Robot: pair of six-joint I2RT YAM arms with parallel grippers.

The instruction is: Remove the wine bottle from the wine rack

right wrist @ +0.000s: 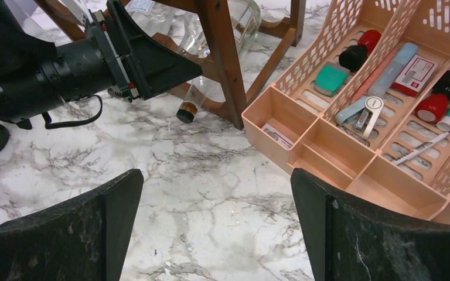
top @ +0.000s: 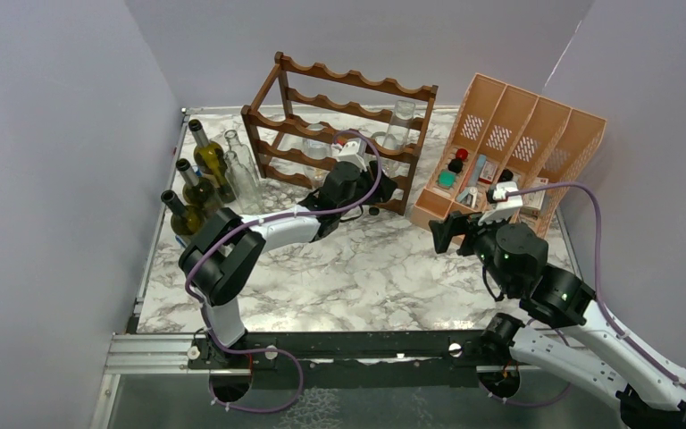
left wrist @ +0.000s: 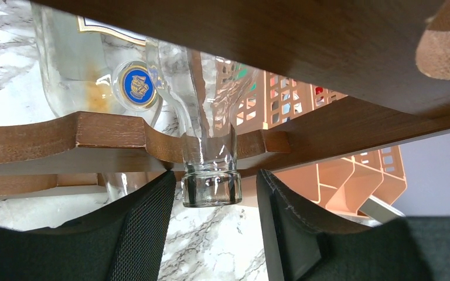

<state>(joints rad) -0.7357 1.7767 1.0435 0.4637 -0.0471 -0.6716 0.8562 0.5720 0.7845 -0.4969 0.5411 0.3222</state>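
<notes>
The dark brown wine rack stands at the back middle of the marble table. My left gripper reaches into its lower front. In the left wrist view a clear glass wine bottle lies on a scalloped rail, neck pointing at the camera. My left gripper is open, one finger on each side of the bottle's mouth, with gaps showing. My right gripper is open and empty above bare marble, also shown in the right wrist view.
A peach-orange organiser with small items stands right of the rack. Several green and clear bottles stand at the back left. A second clear bottle with a blue seal lies in the rack. A brown-capped neck pokes out low by a rack post.
</notes>
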